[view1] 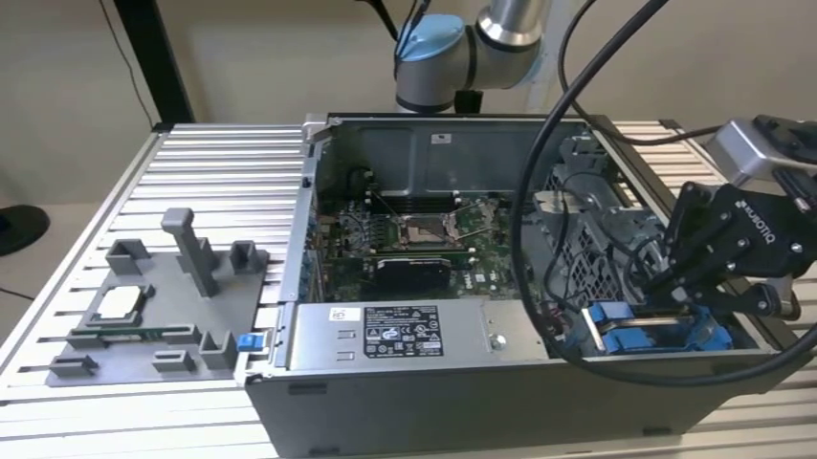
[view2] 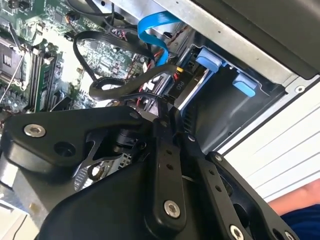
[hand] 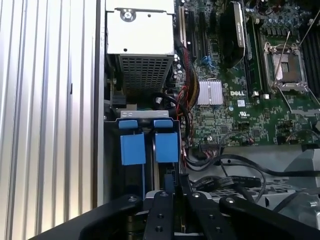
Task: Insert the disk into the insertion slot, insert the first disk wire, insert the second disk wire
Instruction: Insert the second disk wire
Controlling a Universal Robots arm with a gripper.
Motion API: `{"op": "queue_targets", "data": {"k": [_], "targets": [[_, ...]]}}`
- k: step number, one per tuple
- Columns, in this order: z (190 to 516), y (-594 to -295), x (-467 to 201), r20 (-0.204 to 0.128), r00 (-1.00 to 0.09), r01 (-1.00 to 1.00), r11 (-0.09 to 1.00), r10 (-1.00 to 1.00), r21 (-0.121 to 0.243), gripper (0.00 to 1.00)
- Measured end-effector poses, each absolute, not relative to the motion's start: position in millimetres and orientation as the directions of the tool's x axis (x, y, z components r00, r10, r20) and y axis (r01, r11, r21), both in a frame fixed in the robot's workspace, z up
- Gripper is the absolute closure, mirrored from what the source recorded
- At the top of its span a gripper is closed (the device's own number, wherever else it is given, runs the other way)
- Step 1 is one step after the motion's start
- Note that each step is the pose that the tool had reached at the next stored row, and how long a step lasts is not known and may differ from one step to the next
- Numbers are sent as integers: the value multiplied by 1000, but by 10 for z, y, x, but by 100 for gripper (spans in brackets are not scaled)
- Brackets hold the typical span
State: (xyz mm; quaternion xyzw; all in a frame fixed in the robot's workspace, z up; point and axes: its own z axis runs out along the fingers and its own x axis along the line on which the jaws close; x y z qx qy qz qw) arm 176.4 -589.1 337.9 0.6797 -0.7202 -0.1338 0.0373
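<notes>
Blue plastic marks the insertion slot point(view1: 651, 330) at the front corner of the open computer case point(view1: 511, 402), on the exterior view's right, just beside the grey power-supply box point(view1: 396, 337). The black gripper point(view1: 683, 292) hangs down into the case right above that bay. In the first wrist view two blue tabs point(hand: 149, 147) sit side by side at the mouth of the insertion slot point(hand: 145, 170), below the perforated grey cage point(hand: 142, 72), and the gripper point(hand: 172, 200) has its fingers drawn close together — whether they are clamped on anything cannot be told. The disk cannot be made out with certainty; whether it lies in the bay between the blue rails cannot be told.

In the second wrist view the gripper point(view2: 167, 112) ends at a black cable point(view2: 125, 82) that loops over the motherboard point(view2: 45, 55), with a flat blue ribbon cable point(view2: 152, 32) beyond it. To the exterior view's left of the case, a grey fixture tray point(view1: 153, 316) rests on the ribbed aluminium table point(view1: 77, 249).
</notes>
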Motion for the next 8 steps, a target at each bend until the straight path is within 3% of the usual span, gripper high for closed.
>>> {"op": "queue_targets", "data": {"k": [8], "targets": [[3344,-5891,1766,-128,-73,-969,40,-989,244,100]]}}
